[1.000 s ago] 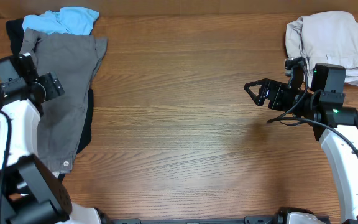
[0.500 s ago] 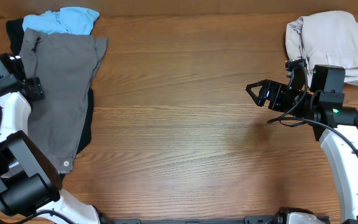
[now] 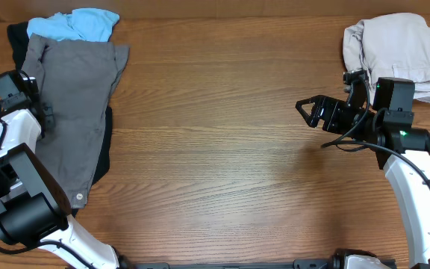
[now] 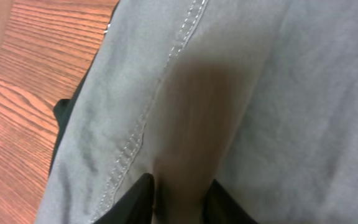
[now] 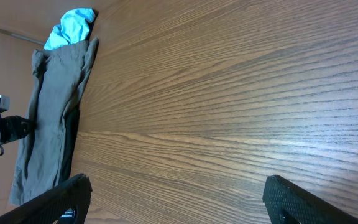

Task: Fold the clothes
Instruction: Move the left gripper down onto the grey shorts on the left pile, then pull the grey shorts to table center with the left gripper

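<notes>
The grey shorts [image 3: 73,104] lie lengthwise at the table's left, on top of a black garment [image 3: 104,146], with a light-blue shirt [image 3: 77,24] bunched at their far end. My left gripper [image 3: 42,113] is down on the shorts' left edge. In the left wrist view its fingertips [image 4: 135,202] stand close together with a raised fold of the grey shorts [image 4: 229,93] pinched between them, beside a stitched seam. My right gripper [image 3: 312,113] hovers open over bare wood right of centre, nothing between its fingers [image 5: 73,193].
A folded beige garment [image 3: 398,52] sits at the far right corner behind my right arm. Wooden table [image 3: 215,149] stretches between the two arms. The shorts [image 5: 48,124] and blue shirt [image 5: 70,28] show far off in the right wrist view.
My left gripper shifted to the shorts' left edge and its jaws closed in on a fold of the grey fabric. The right arm barely moved.
</notes>
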`<action>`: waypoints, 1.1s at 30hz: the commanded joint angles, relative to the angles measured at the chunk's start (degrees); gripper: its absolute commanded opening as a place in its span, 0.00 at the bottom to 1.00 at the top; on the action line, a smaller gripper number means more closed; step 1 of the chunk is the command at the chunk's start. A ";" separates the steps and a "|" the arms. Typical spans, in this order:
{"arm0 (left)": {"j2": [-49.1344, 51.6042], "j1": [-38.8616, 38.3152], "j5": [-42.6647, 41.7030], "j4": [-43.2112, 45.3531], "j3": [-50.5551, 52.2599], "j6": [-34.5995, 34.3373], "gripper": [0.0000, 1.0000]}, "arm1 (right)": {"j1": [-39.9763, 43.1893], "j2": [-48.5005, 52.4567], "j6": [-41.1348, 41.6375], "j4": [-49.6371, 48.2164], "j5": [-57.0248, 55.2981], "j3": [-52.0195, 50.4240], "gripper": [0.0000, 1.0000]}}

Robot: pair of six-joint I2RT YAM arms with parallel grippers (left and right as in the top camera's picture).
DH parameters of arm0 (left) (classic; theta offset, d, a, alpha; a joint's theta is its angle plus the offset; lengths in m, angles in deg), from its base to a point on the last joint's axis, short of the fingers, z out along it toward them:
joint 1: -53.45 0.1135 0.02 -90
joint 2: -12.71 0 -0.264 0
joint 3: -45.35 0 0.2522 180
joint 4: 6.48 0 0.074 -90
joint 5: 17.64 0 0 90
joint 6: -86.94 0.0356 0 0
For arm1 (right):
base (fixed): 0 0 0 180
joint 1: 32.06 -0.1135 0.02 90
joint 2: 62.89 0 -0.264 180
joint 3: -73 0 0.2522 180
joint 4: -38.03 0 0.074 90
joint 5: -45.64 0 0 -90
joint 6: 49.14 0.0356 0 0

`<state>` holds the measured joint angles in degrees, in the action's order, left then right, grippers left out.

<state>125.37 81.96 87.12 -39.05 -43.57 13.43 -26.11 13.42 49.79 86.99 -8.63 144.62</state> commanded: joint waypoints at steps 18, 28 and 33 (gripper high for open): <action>-0.31 -9.92 -20.22 -17.46 -17.70 -19.34 0.04 | -0.17 -0.09 0.13 -1.97 0.63 1.49 0.87; -0.28 -35.80 -39.89 -23.87 -27.12 -26.45 0.04 | 1.44 -0.35 0.31 1.95 1.44 6.69 0.87; -0.15 -51.54 -39.56 -16.59 -27.12 -28.79 0.04 | 8.68 -0.46 0.04 10.32 1.49 13.05 0.88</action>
<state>125.66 39.34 51.71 -59.27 -68.97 -12.29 -21.23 13.47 50.00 95.58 -7.58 153.28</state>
